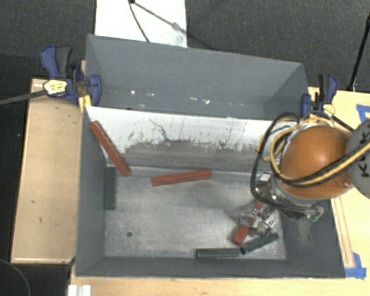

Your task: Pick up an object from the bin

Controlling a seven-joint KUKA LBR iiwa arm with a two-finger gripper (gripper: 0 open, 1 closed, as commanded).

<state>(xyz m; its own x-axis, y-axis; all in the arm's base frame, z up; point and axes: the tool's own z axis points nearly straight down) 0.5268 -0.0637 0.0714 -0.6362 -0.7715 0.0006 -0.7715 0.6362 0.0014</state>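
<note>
Gripper (256, 225) sits low in the lower right of the bin (165, 238), beneath the rounded, glossy orange wrist cover (314, 162). Released or clenched: cannot tell (the metal parts merge there). A short red block (241, 234), matte and rectangular, lies at its lower left tip, contact unclear. Just beside it are a tilted green bar (264, 242) and a flat green bar (217, 254) along the front wall. The bin floor is scuffed grey metal. Further left lie a long red bar (181, 177), a leaning red bar (108, 148) and a dark green strip (109, 187).
</note>
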